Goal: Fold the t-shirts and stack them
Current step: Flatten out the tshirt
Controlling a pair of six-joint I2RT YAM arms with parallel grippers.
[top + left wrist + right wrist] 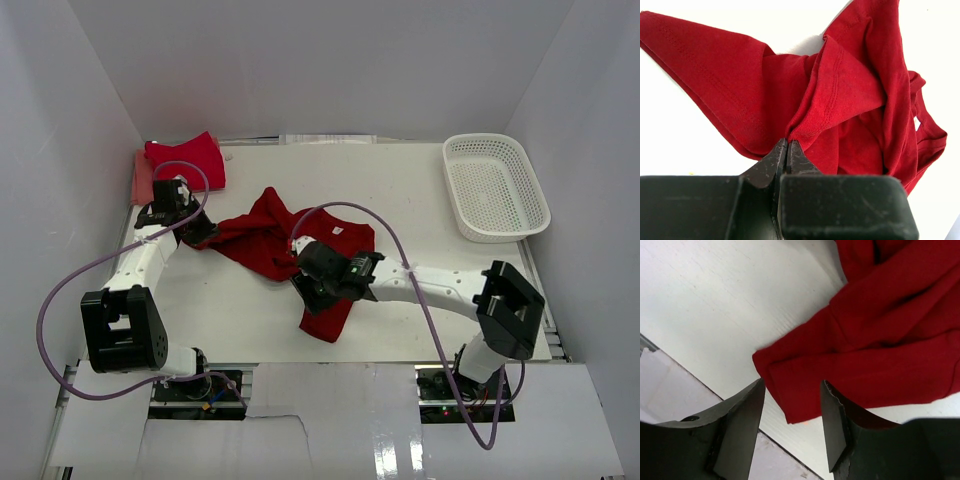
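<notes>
- One dark red t-shirt [268, 238] lies crumpled in the middle of the table [430, 210]. It is soft knit cloth thrown into loose ridges, and one end trails toward the near edge. Double-stitched hems show in the left wrist view.
- The left gripper [787, 146] is clamped on the shirt's left end, its black jaws pressed together with a pinched fold bunched at the tips.
- The right gripper [792, 387] hangs with its jaws apart over a folded corner of the same cloth. Whether its fingers touch the fabric cannot be told.
- From above, the body of the right gripper covers part of the shirt, so the shirt's full outline is hidden.
- A brighter red shirt [188, 158] sits folded in the far left corner on a salmon-pink piece [142, 182], which it mostly covers.
- A white plastic mesh basket [495, 190], a rounded rectangle, sits at the far right corner.
</notes>
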